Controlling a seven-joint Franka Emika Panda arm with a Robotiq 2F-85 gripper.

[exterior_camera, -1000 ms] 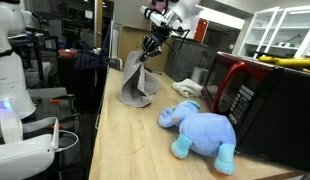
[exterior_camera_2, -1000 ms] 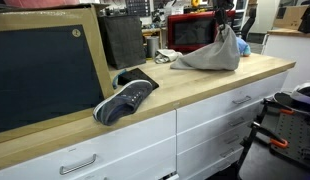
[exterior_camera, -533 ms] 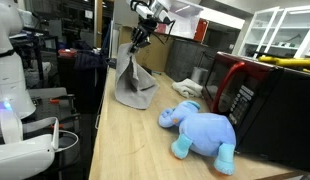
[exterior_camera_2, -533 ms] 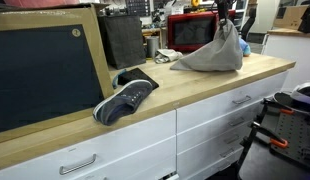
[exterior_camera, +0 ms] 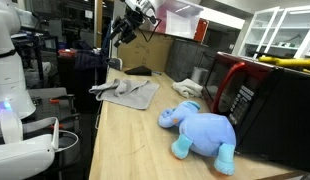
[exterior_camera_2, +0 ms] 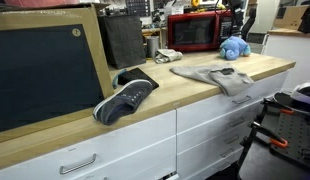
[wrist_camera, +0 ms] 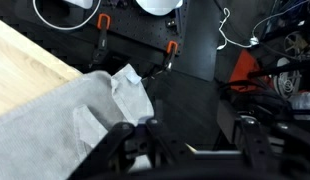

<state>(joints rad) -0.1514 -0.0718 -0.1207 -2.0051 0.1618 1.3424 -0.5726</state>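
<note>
Grey cloth (exterior_camera: 127,90) — slack and flat on wooden counter (exterior_camera: 135,140), centre-left of frame, corner drooping over edge, nothing holding it. Gripper (exterior_camera: 117,32) — upper left, well above, fingers apart, empty.

In an exterior view the gripper (exterior_camera: 117,33) hangs clear above the cloth (exterior_camera: 125,91), jaws seemingly parted; the cloth lies flat on the counter (exterior_camera: 135,145), a plush (exterior_camera: 200,128) nearby.

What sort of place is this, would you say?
Most likely a robotics lab or workshop: a long wooden workbench with drawers, a white robot standing beside it, and a red microwave on the bench.
</note>
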